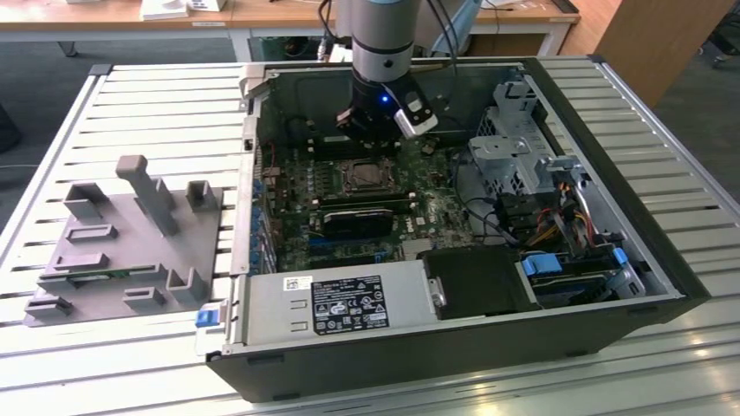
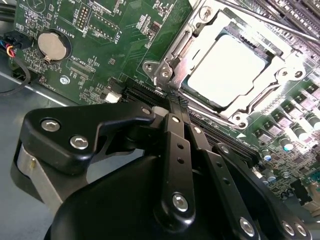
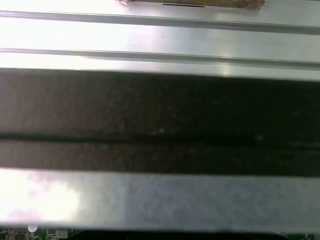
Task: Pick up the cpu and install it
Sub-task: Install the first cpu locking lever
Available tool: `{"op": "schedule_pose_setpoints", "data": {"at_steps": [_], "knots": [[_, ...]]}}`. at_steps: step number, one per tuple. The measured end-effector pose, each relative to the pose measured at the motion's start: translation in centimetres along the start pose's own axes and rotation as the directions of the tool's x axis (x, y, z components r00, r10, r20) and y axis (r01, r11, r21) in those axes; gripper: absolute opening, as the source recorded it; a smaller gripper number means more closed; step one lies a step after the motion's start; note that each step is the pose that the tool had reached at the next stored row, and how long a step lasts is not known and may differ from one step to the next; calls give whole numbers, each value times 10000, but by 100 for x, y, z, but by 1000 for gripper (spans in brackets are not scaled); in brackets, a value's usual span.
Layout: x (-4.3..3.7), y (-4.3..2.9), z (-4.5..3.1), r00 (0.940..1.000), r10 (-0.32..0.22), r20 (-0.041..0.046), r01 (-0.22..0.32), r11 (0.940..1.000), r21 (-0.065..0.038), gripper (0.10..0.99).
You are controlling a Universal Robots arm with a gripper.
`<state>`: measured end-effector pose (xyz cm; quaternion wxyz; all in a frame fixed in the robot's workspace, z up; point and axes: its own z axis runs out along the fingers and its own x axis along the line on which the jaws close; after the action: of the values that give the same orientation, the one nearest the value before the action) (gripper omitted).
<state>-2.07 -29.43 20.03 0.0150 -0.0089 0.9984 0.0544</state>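
Silver-grey and flat, the cpu (image 2: 231, 70) sits square in its socket (image 2: 167, 60) on the green board (image 2: 60, 25), seen clearly in the second wrist view. Its metal top is bright and plain, washed pale by the light, with a thin darker rim showing along the edges. A shiny metal frame surrounds it, with screws at the corners and a lever arm running past one side. In the exterior view the cpu (image 1: 367, 174) is a small pale square in the middle of the board inside the open case (image 1: 647, 260), which lies on a slatted table (image 1: 139, 113).

My gripper (image 2: 176, 102) hangs just beside the socket, not touching the chip. My black fingers (image 2: 177, 130) are drawn together, their tips meeting in a narrow point with nothing between them, above the dark slot (image 2: 145, 95) that runs next to the socket. In the exterior view my arm (image 1: 382, 35) comes down into the case, and the gripper (image 1: 367, 143) is right behind the socket, close over the board.

A round coin cell (image 2: 51, 46) lies on the board, well apart from the chip. On the table, toward the exterior view's left, grey holder blocks (image 1: 127, 234) stand outside the case. The first wrist view shows a blurred dark case wall (image 3: 160, 120) and bright table slats (image 3: 160, 35).
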Motion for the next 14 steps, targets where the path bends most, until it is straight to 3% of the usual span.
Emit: {"op": "schedule_pose_setpoints", "data": {"at_steps": [14], "knots": [[2, -5, 42, 10000, -2, -1, 2, 10000, 63, 106]]}}
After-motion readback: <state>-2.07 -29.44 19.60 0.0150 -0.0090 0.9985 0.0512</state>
